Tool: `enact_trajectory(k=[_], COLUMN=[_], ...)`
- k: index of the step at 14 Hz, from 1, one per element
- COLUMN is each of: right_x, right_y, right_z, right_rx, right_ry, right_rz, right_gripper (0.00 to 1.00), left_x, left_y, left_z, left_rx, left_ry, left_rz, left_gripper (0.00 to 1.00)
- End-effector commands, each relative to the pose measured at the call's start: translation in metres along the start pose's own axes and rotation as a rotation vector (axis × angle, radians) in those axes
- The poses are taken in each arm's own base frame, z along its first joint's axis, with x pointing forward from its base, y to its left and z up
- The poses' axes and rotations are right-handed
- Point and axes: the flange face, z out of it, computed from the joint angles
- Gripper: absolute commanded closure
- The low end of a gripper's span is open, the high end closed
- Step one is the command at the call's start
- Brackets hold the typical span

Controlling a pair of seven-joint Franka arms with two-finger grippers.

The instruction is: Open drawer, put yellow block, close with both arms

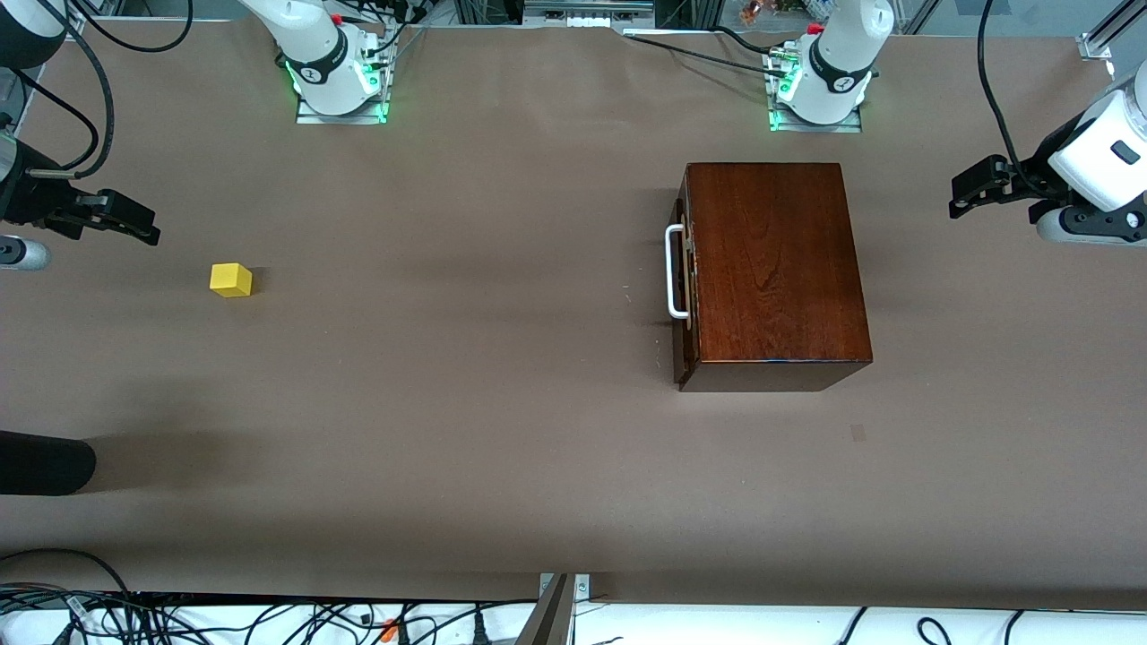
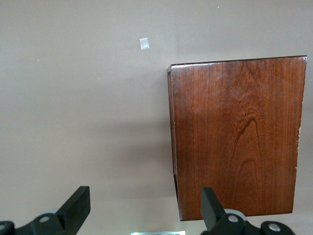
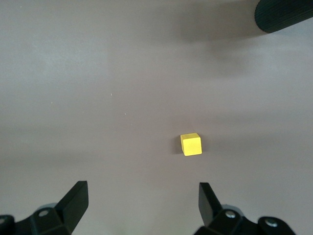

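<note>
The yellow block (image 1: 231,279) (image 3: 190,144) sits alone on the brown table toward the right arm's end. My right gripper (image 1: 143,228) (image 3: 142,203) hangs open and empty over the table just beside the block. The dark reddish-brown wooden box (image 1: 771,269) (image 2: 237,137) stands toward the left arm's end. Its drawer is pushed in, and the white handle (image 1: 674,273) faces the middle of the table. My left gripper (image 1: 961,202) (image 2: 144,208) is open and holds nothing. It hovers over the table by the box's side that faces away from the handle.
A black cylindrical object (image 1: 45,461) (image 3: 283,14) pokes in at the table's edge at the right arm's end, nearer the front camera than the block. A small tape mark (image 1: 858,433) (image 2: 144,43) lies near the box. Cables run along the table's front edge.
</note>
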Motion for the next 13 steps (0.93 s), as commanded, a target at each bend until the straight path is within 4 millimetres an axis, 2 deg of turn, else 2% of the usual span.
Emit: enact_trajectory(k=[1,6,7,8,10,13], right_x=[0.001,0.001,0.001,0.001,0.001,0.001], right_y=[-0.002,-0.002,-0.003,-0.003,-0.003,-0.003], right_z=[-0.002,-0.001,-0.002,-0.002,-0.002,-0.002], right_rx=[0.006,0.006,0.006,0.006,0.006,0.006], right_ry=[0.004,0.001,0.002,0.002,0.002,0.002], right_rz=[0.005,0.005,0.005,0.005,0.005,0.005], right_gripper=[0.0,0.0,0.0,0.0,0.0,0.0], left_x=[-0.005,-0.007,-0.008,-0.009,-0.004,-0.001], left_y=[-0.001,0.006,0.016,0.028,0.077,0.135], left_z=[-0.006,-0.004,-0.004,0.001,0.014,0.034], left_rx=[-0.028,-0.027,-0.028,-0.025,-0.017,-0.009], left_ry=[-0.014,-0.032,-0.045,-0.067,-0.086,-0.122], left_rz=[0.008,0.014,0.033,0.057,0.138,0.133], left_gripper=[0.0,0.0,0.0,0.0,0.0,0.0])
